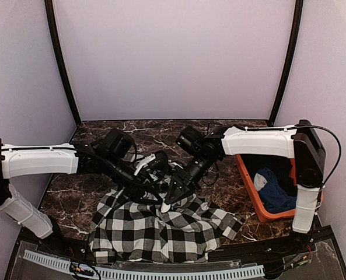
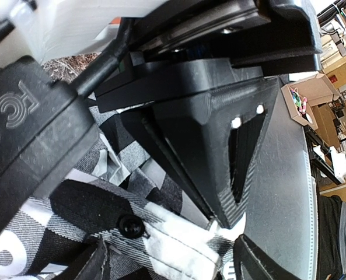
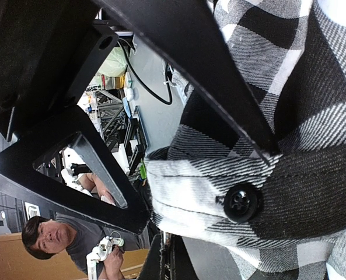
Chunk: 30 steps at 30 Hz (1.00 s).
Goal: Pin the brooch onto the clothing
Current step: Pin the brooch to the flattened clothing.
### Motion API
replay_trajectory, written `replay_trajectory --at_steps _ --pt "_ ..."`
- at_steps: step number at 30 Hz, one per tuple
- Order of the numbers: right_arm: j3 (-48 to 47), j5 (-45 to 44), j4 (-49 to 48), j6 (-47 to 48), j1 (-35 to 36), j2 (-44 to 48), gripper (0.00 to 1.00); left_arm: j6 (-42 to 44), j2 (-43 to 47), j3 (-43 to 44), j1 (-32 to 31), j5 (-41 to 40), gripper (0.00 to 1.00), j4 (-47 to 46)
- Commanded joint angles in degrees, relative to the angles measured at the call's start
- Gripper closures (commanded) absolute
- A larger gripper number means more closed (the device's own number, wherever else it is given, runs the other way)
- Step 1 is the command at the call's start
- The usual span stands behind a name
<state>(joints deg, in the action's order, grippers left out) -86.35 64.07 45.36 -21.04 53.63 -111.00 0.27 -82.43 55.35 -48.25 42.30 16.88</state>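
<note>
Checked flannel shirt (image 1: pixel 161 230) lies bunched on the marble counter (image 1: pixel 67 198) — its buttoned edge lifted, pinched in the closed right tool (image 2: pixel 222 213); the left tool (image 2: pixel 175 263) gapes wide beside that edge — gripping nothing.

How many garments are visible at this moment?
2. The checked shirt lies crumpled on the table, near the middle front. A blue garment sits in the orange bin on the right. Others may be hidden beneath them.

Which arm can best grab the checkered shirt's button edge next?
Probably left: the left fingers stand open either side of the shirt edge by the button, while the right fingers are shut on it.
</note>
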Motion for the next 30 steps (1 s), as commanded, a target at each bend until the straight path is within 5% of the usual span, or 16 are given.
replay_trajectory --at_steps 1,30 --pt "-1.02 1.51 -0.77 0.82 0.43 1.27 1.00 0.86 -0.19 -0.60 0.17 1.53 0.29 1.92" --pt "-1.46 1.16 -0.58 0.73 0.51 0.80 1.00 1.11 -3.09 0.85 -1.21 -1.60 0.33 3.54"
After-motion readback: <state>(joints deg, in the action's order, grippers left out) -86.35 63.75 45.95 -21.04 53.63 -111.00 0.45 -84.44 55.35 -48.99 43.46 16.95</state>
